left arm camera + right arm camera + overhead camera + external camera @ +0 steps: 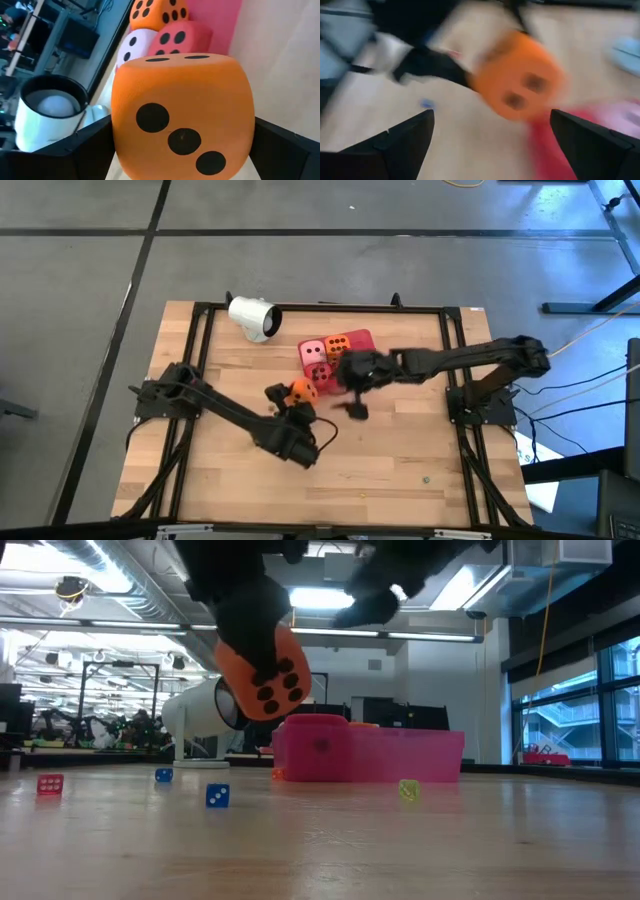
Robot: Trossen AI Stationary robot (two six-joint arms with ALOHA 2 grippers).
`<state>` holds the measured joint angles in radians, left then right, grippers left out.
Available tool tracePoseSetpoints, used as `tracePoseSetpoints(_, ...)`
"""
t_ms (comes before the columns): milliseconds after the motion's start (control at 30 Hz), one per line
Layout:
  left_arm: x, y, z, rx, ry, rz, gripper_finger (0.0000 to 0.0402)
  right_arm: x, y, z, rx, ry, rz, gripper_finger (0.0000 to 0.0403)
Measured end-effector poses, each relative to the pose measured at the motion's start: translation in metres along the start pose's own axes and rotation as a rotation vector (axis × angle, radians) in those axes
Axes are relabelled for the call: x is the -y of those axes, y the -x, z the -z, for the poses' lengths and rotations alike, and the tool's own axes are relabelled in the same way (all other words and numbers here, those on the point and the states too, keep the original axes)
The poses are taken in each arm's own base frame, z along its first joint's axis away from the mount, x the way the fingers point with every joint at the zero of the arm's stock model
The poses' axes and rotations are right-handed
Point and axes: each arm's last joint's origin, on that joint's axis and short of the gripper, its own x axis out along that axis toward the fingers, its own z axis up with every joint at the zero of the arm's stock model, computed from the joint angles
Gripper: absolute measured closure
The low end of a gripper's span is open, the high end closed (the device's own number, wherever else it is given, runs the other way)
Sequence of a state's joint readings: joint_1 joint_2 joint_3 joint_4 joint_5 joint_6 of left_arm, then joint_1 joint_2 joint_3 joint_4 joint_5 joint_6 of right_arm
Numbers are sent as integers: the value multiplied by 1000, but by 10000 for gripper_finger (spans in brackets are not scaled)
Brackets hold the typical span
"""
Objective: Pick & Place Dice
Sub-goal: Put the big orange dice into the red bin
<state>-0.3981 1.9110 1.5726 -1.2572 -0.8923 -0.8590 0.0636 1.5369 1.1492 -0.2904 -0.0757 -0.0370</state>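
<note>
My left gripper [297, 394] is shut on one orange die [302, 390], which hangs in the air near the table's middle and fills the left wrist view [182, 115]. Three dice stand in the red box [358, 338]: pale pink [137, 45], red [180, 40] and orange [160, 12]. My right gripper [490, 145] is open and hovers just right of the held die [520, 82], near the box's near edge, touching nothing. My left gripper pinches the orange die between its two fingers [85, 145], one on each of two opposite side faces [120, 125]. The fingers come from the table's near side, pointing toward the box. The die is lifted clear of the table [265, 675] and tilted.
A white lamp stands upright beyond the box, toward the far left, its head facing the left gripper [50, 110]. Several tiny dice, red [50, 783], blue [217, 796] and yellow [408, 789], lie scattered on the wooden table. A black frame borders the table [200, 308].
</note>
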Motion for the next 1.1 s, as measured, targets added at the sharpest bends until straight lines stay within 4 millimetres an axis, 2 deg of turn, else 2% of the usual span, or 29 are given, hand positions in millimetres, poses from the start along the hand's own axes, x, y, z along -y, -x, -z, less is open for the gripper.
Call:
tracePoseSetpoints(133,-8,-13,-7,-7,-31,-42,25,15,45,6,-91,-83,254,7)
tracePoseSetpoints(267,-18,-28,-16,-14,-69,-94,25,17,91,14,-123,-170,507,7)
tracePoseSetpoints(367,-27,-42,-24,-35,-94,-110,25,16,112,19,-112,-248,636,7)
tracePoseSetpoints(467,-34,-56,-33,-43,-136,-105,25,15,117,21,-96,-307,689,7)
tracePoseSetpoints(567,-38,-69,-45,-38,-187,-59,25,13,111,23,-110,-274,700,7)
tracePoseSetpoints(667,-43,-78,-56,-1,-200,-54,25,9,97,38,-187,-133,680,7)
tracePoseSetpoints(800,-58,-75,-72,-16,-227,-66,25,8,78,63,-220,-63,709,7)
tracePoseSetpoints(900,-73,-62,-88,-14,-233,-34,25,14,78,73,-242,-36,914,7)
tracePoseSetpoints(1033,-85,-53,-109,59,-226,-12,25,21,99,75,-151,-57,1354,7)
tracePoseSetpoints(1100,-88,-57,-118,100,-206,48,25,21,111,76,-95,-68,1481,7)
